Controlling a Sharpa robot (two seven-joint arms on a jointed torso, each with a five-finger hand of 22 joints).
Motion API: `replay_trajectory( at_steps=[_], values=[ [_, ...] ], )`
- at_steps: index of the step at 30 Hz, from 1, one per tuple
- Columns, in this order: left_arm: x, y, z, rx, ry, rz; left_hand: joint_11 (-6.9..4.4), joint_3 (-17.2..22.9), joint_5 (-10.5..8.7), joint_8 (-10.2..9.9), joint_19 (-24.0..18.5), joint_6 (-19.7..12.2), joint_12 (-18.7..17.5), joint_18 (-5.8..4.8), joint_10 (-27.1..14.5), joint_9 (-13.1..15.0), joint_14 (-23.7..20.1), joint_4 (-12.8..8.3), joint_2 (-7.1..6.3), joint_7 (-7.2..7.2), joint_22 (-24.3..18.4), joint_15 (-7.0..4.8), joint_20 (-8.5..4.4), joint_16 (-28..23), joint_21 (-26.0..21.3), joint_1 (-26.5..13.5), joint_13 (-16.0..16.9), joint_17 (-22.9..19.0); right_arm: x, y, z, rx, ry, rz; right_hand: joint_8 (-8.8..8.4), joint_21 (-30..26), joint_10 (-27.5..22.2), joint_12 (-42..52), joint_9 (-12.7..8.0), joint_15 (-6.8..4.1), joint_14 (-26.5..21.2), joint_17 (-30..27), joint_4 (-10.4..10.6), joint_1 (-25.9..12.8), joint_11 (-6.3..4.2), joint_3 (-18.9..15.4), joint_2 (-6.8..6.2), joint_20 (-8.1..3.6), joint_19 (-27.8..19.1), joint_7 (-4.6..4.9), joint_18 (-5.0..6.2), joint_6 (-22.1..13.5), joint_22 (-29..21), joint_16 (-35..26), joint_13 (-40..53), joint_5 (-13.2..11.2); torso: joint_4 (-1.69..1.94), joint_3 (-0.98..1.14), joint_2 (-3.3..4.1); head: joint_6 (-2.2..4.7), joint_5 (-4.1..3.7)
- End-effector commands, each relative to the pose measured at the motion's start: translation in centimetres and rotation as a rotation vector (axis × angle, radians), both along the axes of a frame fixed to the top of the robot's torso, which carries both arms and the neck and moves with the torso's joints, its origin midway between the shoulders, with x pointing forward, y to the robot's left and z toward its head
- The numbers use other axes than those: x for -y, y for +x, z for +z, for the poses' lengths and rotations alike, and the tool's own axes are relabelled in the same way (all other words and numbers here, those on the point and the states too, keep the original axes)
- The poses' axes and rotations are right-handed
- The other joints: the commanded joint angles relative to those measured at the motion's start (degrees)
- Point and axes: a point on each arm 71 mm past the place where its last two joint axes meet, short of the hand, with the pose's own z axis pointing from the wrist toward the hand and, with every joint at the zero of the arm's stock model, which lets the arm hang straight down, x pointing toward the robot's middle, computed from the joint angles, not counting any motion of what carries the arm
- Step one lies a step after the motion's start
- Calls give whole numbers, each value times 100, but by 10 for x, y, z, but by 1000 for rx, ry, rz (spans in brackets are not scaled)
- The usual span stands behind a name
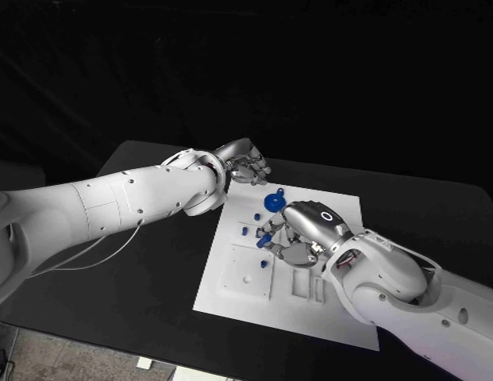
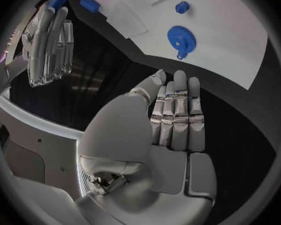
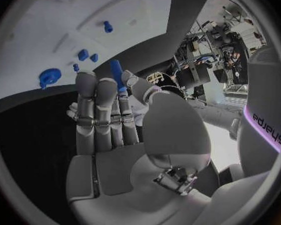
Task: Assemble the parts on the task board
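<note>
1. Right arm nearest, cut off by the lower right edge and covering part of the right edge of the board.
2. Right hand over the middle of the board, back turned up in the head view, so palm hidden there, but fingertips in view.
3. From the right wrist: fingers straight and side by side, thumb brought in against them, clamped on a blue peg. Lower end of the peg buried between thumb and finger, upper end sticking out past the fingertips. Cannot tell whether the peg touches the board.
4. Under and just beside that hand, several small blue parts on the board, too small to tell apart; some partly hidden by the fingers.
5. Near end of the board: pale raised blocks and slots, white on white, hard to make out.
6. Farther on, a blue gear lying on the board near its far edge, between the two hands and apart from both.
7. Left hand beyond the far edge of the board, over the black table. From the left wrist: fingers stretched out flat and close together, thumb alongside, nothing in them.
8. Left arm running off the left edge.
</note>
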Motion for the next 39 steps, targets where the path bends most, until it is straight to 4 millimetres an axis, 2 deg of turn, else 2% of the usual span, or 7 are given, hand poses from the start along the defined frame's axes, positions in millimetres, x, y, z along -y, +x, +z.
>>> replay_trajectory(
  at_steps=[1, 5, 7, 11, 14, 22, 39],
  values=[
    [-1, 1, 4, 23, -15, -1, 19, -6, 33, 0, -41, -27, -4, -41, -27, 6, 9, -40, 36, 1, 16, 6, 16, -21, -1, 4, 0, 6, -7, -3, -9, -21, -38, 43, 40, -21, 165, 21, 9, -43, 5, 5, -13, 52, -154, -12, 95, -30, 200, -6, 95, 24, 9, -30, 5, 12, 4, -17, -2, -12, 77],
    [-1, 1, 4, 25, -15, -1, 19, -6, 33, 0, -41, -27, -4, -41, -27, 6, 9, -40, 36, 1, 16, 6, 16, -21, -1, 4, 0, 6, -14, -7, -22, -43, -80, 68, 41, -37, 162, 21, 9, -41, 7, 7, -33, 45, -152, -21, 110, -28, 198, -4, 94, 20, 17, -39, 5, 12, 12, -42, -9, -37, 172],
    [-1, 1, 4, 26, -15, -1, 19, -6, 33, 0, -41, -27, -4, -41, -27, 6, 9, -40, 36, 1, 16, 6, 16, -21, -1, 4, 0, 6, -18, -9, -28, -53, -100, 80, 40, -46, 159, 21, 9, -42, 5, 7, -41, 43, -151, -23, 112, -29, 200, -4, 95, 19, 18, -42, 5, 12, 9, -41, -8, -53, 246],
    [-1, 2, 4, 26, -15, -1, 20, -4, 37, 0, -43, -28, -4, -41, -28, 7, 9, -44, 36, 2, 29, 7, 15, -24, -1, 5, 0, 5, -24, -13, -39, -70, -141, 100, 39, -81, 153, 21, 8, -38, 8, 10, -72, 24, -149, -25, 133, -26, 199, -2, 95, 11, 26, -54, 5, 12, 6, -14, -4, -118, 426],
    [-1, 2, 5, 27, -14, -1, 20, -4, 37, 0, -43, -28, -4, -41, -28, 7, 9, -44, 36, 2, 29, 7, 15, -24, -1, 5, 0, 5, -27, -16, -45, -75, -161, 106, 41, -75, 155, 22, 9, -38, 10, 11, -84, 22, -149, -23, 134, -25, 197, -3, 93, 13, 37, -56, 6, 12, 12, -14, -2, -122, 472],
    [-1, 3, 5, 32, -14, 1, 20, 3, 40, -1, -45, -30, -4, -42, -29, 6, 11, -53, 41, 2, 57, 6, 14, -25, 1, 9, 0, 4, -33, -19, -53, -61, -182, 109, 41, -77, 171, 22, 10, -45, 12, 16, -111, 7, -153, -8, 134, -32, 204, -6, 96, 26, 58, -60, 6, 13, 5, -14, -3, -140, 511],
    [0, 3, 5, 31, -13, -4, 20, 3, 40, -1, -45, -30, -4, -42, -29, 6, 11, -53, 41, 2, 57, 6, 14, -25, 1, 9, 0, 4, -37, -20, -59, -53, -217, 109, 40, -80, 173, 22, 10, -50, 12, 21, -131, -7, -153, 9, 136, -35, 206, -8, 96, 27, 80, -64, 6, 12, -1, -15, -1, -160, 514]
  ],
)
